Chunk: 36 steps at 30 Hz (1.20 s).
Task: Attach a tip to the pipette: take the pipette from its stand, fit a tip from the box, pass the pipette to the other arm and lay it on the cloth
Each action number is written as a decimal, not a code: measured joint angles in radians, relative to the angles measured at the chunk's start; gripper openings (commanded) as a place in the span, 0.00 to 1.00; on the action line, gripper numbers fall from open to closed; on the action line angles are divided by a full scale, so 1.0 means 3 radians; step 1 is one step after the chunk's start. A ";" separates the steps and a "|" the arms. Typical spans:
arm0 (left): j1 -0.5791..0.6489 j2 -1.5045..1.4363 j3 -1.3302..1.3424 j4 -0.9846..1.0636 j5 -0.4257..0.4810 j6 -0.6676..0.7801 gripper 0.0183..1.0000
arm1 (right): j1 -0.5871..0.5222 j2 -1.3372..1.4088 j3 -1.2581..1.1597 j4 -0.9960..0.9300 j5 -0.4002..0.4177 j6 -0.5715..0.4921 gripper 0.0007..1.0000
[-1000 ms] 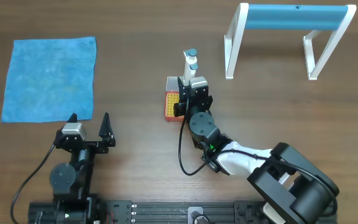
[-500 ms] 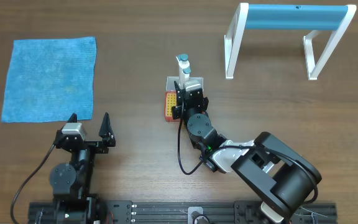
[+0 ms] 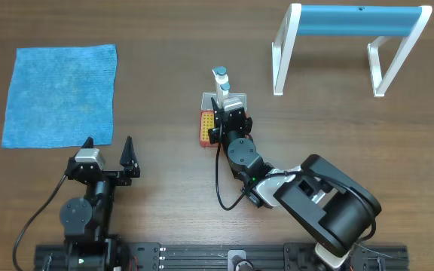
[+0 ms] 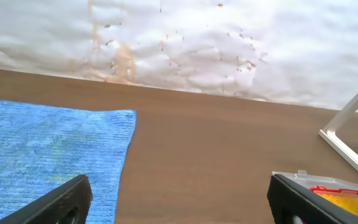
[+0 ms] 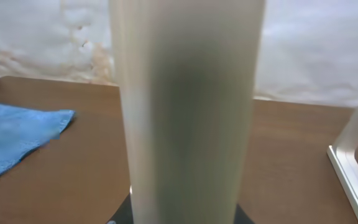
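The pipette stands upright over the tip box, clenched by the right gripper seemingly to seat a tip, the left gripper gaping.

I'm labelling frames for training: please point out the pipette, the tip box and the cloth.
pipette [image 3: 221, 81], top view, its upper body.
tip box [image 3: 207, 128], top view, its orange rack.
cloth [image 3: 59, 94], top view, its middle.
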 measured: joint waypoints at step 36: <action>0.0000 0.0000 0.0000 0.0000 0.0000 0.0000 0.92 | 0.0001 0.0380 0.0043 0.0542 0.0000 -0.0135 0.07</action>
